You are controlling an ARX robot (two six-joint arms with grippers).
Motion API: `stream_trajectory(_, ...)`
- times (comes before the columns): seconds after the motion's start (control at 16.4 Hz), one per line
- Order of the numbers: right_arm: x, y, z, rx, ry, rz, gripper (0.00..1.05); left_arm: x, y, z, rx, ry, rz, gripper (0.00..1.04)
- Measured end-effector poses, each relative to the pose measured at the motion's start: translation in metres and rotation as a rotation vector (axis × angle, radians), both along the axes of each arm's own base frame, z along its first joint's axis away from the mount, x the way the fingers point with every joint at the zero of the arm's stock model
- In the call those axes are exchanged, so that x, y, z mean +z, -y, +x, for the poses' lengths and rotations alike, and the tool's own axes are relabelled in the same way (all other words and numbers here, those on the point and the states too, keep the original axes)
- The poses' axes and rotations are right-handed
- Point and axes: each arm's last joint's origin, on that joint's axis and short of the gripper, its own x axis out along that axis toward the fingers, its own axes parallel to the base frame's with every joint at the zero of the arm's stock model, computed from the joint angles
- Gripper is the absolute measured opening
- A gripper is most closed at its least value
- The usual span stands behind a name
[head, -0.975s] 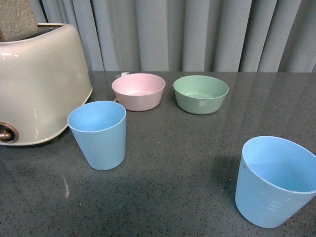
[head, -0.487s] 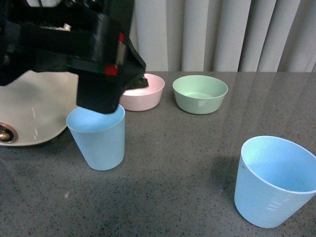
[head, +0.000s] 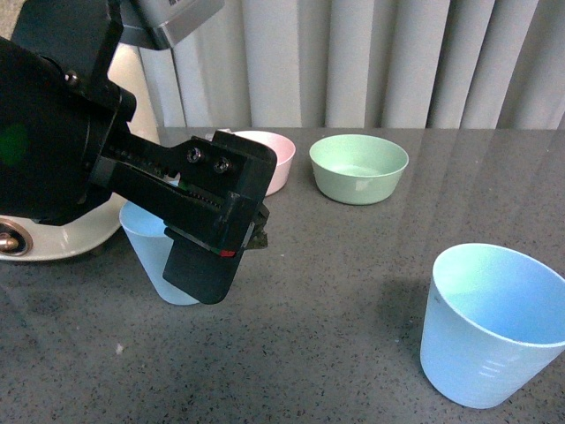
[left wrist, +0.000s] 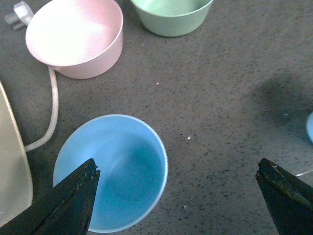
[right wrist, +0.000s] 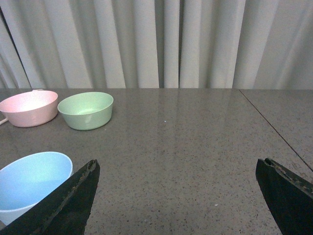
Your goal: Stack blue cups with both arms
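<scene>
Descent of the left gripper (left wrist: 177, 169) is the change: a second ago no arm showed, half a second ago it hung over the rim, now it sits lower, masking the near side of the left blue cup (head: 146, 237), which stands by the toaster. Its fingers (left wrist: 73, 205) are wide apart, the cup under one of them, ungrasped. The right blue cup (head: 493, 327) has stayed at the near right corner; the right gripper (right wrist: 177, 169) also gapes, empty. Stacking has barely begun, I judge.

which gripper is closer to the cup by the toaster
Left. The left gripper hovers above that cup, jaws open. The right gripper is by the other cup, jaws open.
</scene>
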Motion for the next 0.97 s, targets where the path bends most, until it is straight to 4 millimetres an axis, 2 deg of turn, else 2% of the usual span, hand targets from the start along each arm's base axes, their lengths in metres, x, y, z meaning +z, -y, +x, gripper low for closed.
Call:
stream_trajectory(0.24, 0.000, 0.000, 0.000, 0.000, 0.000, 0.000, 0.98, -0.014, -0.003, 0.015, 0.016, -0.028, 0.066, 0.98)
stream_trajectory(0.73, 0.000, 0.000, 0.000, 0.000, 0.000, 0.000, 0.98, -0.031, 0.001, 0.028, -0.034, -0.089, 0.123, 0.96)
stream_trajectory(0.97, 0.000, 0.000, 0.000, 0.000, 0.000, 0.000, 0.98, -0.030, 0.001, 0.028, -0.050, -0.101, 0.120, 0.54)
